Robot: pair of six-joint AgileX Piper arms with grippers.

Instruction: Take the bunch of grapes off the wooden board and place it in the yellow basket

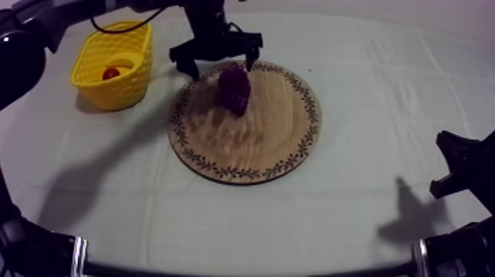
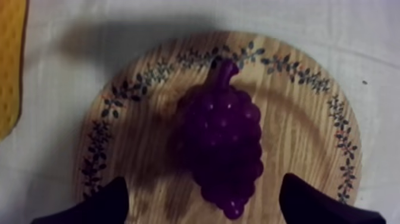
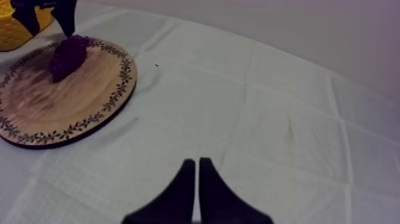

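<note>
While the left gripper [image 1: 221,66] hangs over the far side of the wooden board [image 1: 272,140], its two fingers [image 2: 95,205] stand wide apart, one on each side of the bunch of grapes [image 1: 234,88]. Bare wood shows between each finger and the fruit, so this gripper is open and holds nothing.

There is one board, round with a leaf pattern along its rim, lying flat on the tabletop [image 1: 368,214]. On it lies one bunch of grapes, dark purple, in the far half of the board, with its stem pointing at the patterned rim.

There is one yellow basket [image 1: 136,85], standing on the cloth just beside the board on the left, with a narrow strip of cloth between them. Inside it lies one small red fruit [image 1: 110,74], and next to that a pale yellow piece whose kind I cannot tell.

The right gripper [image 3: 196,161] sits low at the right side of the tabletop, well apart from the board. Its two fingers are pressed together into a narrow wedge, closed on nothing, over bare cloth.
</note>
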